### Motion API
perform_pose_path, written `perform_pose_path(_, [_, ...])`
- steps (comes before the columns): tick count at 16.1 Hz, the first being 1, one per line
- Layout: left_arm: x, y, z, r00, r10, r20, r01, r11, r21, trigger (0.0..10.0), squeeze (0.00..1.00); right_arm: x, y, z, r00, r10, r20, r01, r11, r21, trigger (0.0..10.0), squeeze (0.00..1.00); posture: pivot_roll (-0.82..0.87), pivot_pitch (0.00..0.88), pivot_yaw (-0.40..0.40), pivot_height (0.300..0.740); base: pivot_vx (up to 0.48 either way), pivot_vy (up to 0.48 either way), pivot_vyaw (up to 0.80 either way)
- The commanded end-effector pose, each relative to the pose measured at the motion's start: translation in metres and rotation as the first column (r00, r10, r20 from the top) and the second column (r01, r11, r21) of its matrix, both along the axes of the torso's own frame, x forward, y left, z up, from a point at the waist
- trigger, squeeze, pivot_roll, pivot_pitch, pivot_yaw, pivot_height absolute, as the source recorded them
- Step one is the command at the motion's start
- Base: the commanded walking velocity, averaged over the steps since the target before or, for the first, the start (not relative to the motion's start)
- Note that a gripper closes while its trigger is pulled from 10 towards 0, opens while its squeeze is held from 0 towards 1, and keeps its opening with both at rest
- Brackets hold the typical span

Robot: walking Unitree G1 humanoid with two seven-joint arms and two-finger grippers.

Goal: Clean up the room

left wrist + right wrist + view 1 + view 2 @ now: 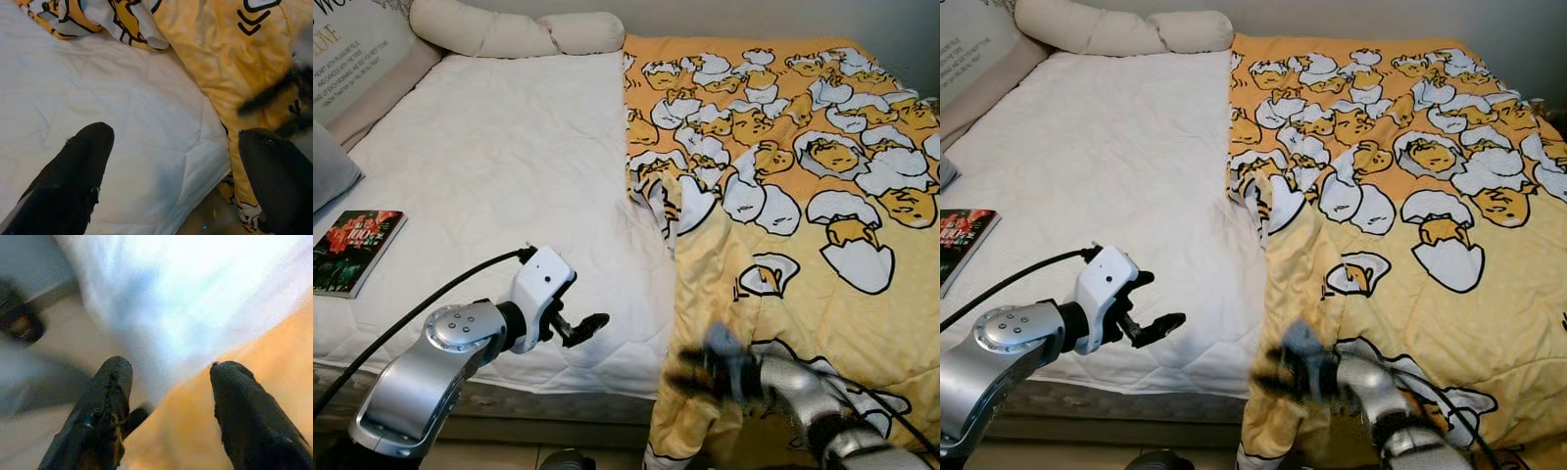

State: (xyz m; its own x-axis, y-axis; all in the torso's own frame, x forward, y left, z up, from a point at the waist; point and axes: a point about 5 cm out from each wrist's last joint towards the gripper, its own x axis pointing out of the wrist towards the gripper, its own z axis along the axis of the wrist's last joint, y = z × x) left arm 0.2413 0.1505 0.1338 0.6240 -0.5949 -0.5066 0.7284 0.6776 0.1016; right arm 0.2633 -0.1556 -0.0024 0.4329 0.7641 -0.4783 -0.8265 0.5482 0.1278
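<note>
The bed's white cover (509, 176) is matt quilted cloth, stitched in soft squares. Beside it lies the yellow blanket (803, 196), a soft printed cloth, creased and matt. At the head of the cover, the cream pillows (509, 31) look like plain woven cloth. On the cover's left edge, a book (354, 250) has a glossy paper jacket.

The blanket (803, 196) is orange with white-and-yellow cartoon eggs; the mattress cover (509, 166) is quilted white; the pillows (509, 34) are cream; the book (354, 250) is dark with red flowers.
</note>
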Motion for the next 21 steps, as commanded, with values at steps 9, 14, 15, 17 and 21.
perform_pose_path(9, [0.002,-0.001,0.001,1.000,0.003,0.006,-0.003,1.000,0.005,10.0,0.00,0.055,0.050,0.033,0.899,-0.391,0.195,0.413,0.907,-0.084,10.0,1.00,0.11,0.000,0.039,0.740,0.000,0.000,0.00])
perform_pose_path(14, [0.006,0.011,0.002,0.981,0.142,0.134,-0.141,0.990,-0.016,10.0,0.00,0.046,0.041,0.063,0.892,-0.334,0.305,0.333,0.941,0.057,10.0,0.00,0.10,0.000,0.024,0.740,0.000,0.000,0.00])
perform_pose_path(15, [0.007,0.015,0.003,0.965,0.188,0.182,-0.185,0.982,-0.034,10.0,0.00,0.040,0.033,0.076,0.893,-0.349,0.285,0.317,0.936,0.154,10.0,0.00,0.09,0.000,0.028,0.740,0.000,0.000,0.00])
perform_pose_path(17, [0.005,0.023,0.002,0.924,0.335,0.186,-0.317,0.941,-0.119,10.0,0.00,0.022,0.018,0.095,0.889,-0.300,0.346,0.249,0.951,0.186,10.0,0.00,0.07,0.000,0.034,0.740,0.000,0.000,0.00])
perform_pose_path(21, [-0.002,0.024,-0.006,0.910,0.375,0.178,-0.355,0.925,-0.135,10.0,0.00,0.000,0.007,0.095,0.871,-0.394,0.292,0.338,0.914,0.226,10.0,0.00,0.06,0.000,0.036,0.740,0.000,0.171,-0.30])
